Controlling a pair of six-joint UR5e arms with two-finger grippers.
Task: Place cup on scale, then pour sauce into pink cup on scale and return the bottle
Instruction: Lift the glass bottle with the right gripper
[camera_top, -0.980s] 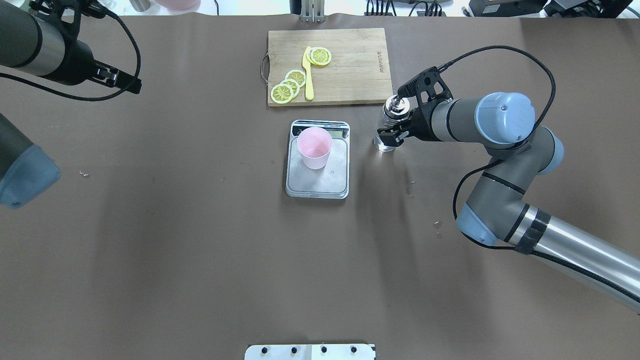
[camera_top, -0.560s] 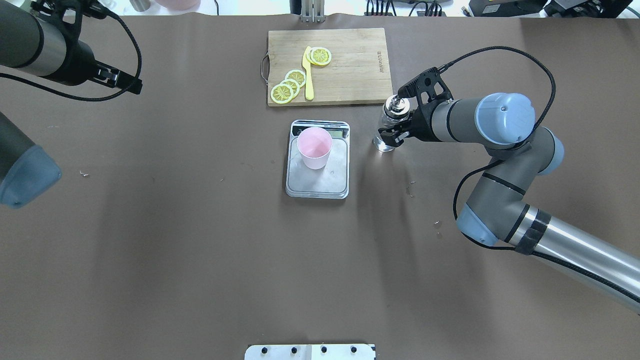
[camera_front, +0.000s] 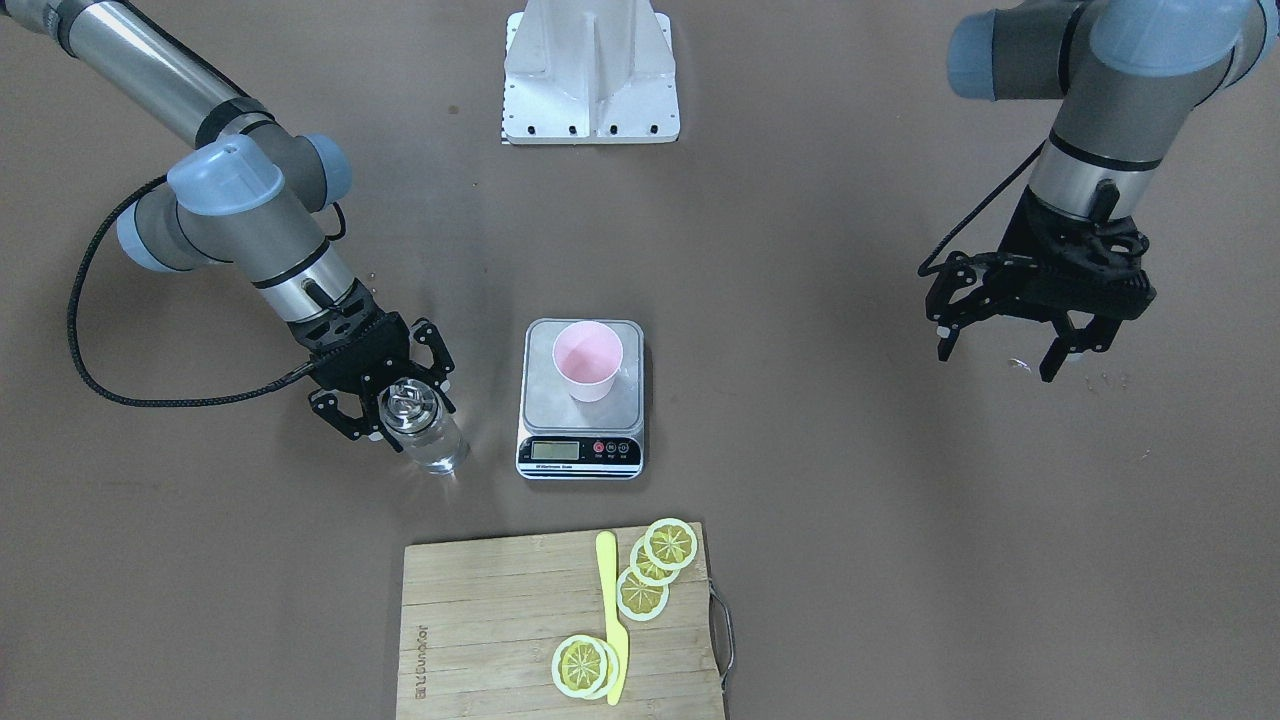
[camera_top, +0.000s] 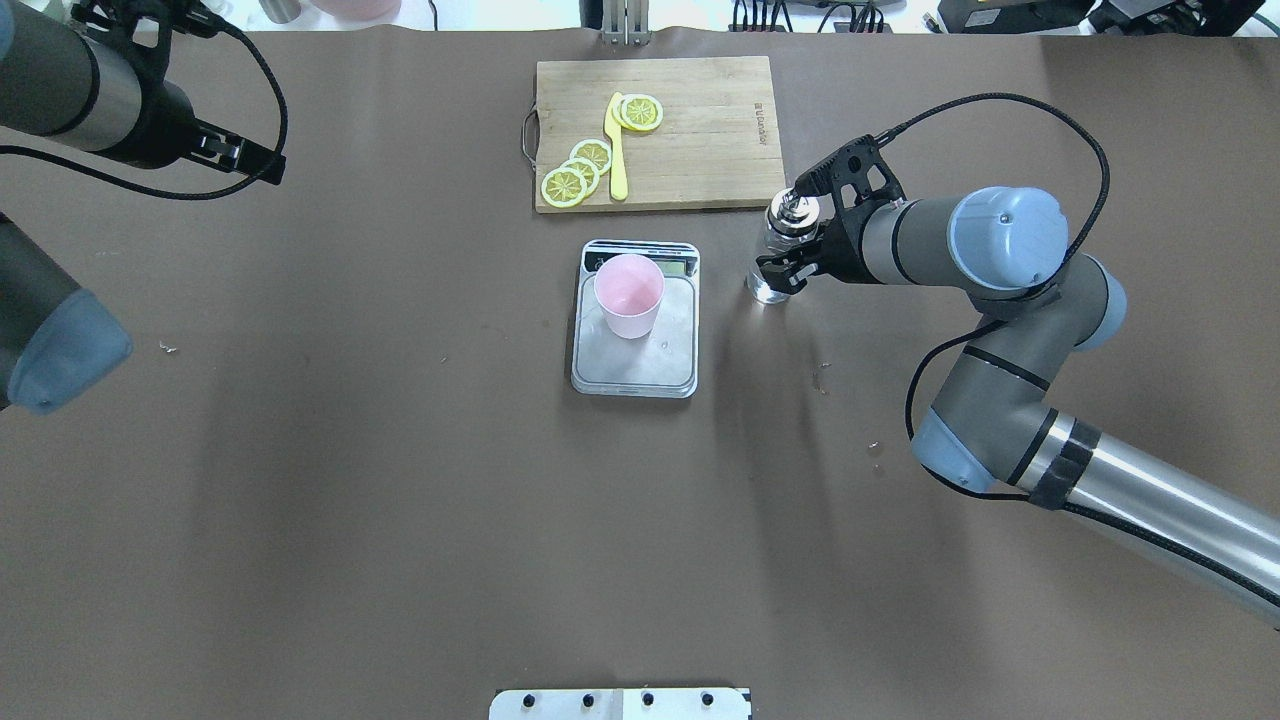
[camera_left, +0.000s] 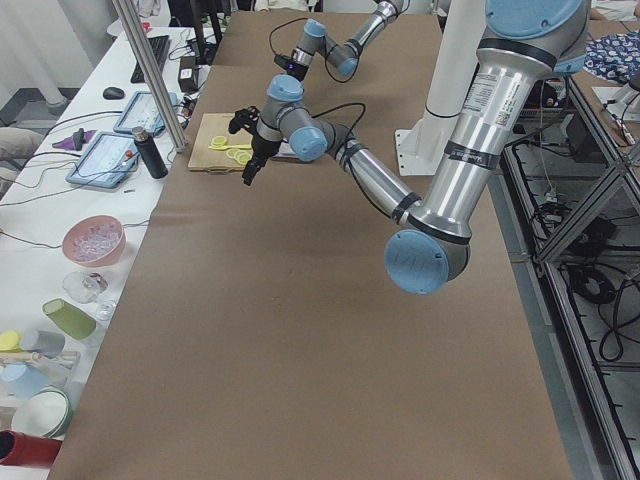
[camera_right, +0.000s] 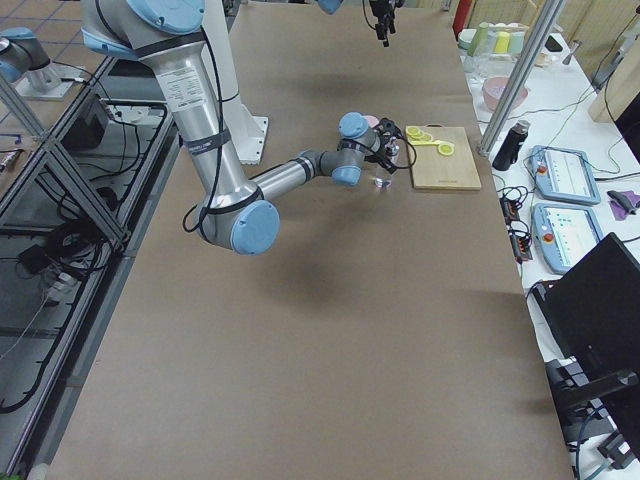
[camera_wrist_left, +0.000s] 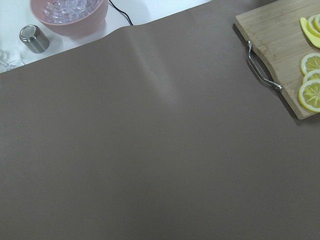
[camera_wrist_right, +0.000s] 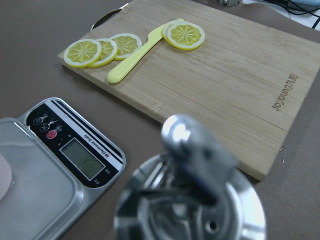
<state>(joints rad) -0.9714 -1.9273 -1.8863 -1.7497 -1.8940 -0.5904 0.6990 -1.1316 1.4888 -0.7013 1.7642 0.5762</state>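
The pale pink cup (camera_front: 588, 362) (camera_top: 629, 290) stands upright on the scale (camera_front: 580, 452) (camera_top: 640, 372), toward its display end. The clear glass bottle (camera_front: 428, 440) (camera_top: 768, 286) with a chrome spout cap stands on the table next to the scale, near a corner of the wooden board. My right gripper (camera_front: 400, 403) (camera_top: 789, 228) is shut on the bottle, one finger on each side of its upper part. The cap (camera_wrist_right: 192, 200) fills the bottom of the right wrist view, blurred, with the scale's display (camera_wrist_right: 80, 155) to its left. My left gripper (camera_front: 1000, 355) is open and empty, high over the table far from the scale.
A wooden cutting board (camera_front: 480, 620) (camera_top: 700, 140) with several lemon slices and a yellow knife (camera_top: 617, 150) lies beyond the scale. The robot's base plate (camera_front: 590, 70) is on the near side. A pink bowl of ice (camera_wrist_left: 70, 12) and a metal cylinder (camera_wrist_left: 34, 39) stand off the mat.
My left arm has stayed almost where it was. My right gripper and the bottle's cap have stayed where they were. The bottle's base has stayed put.
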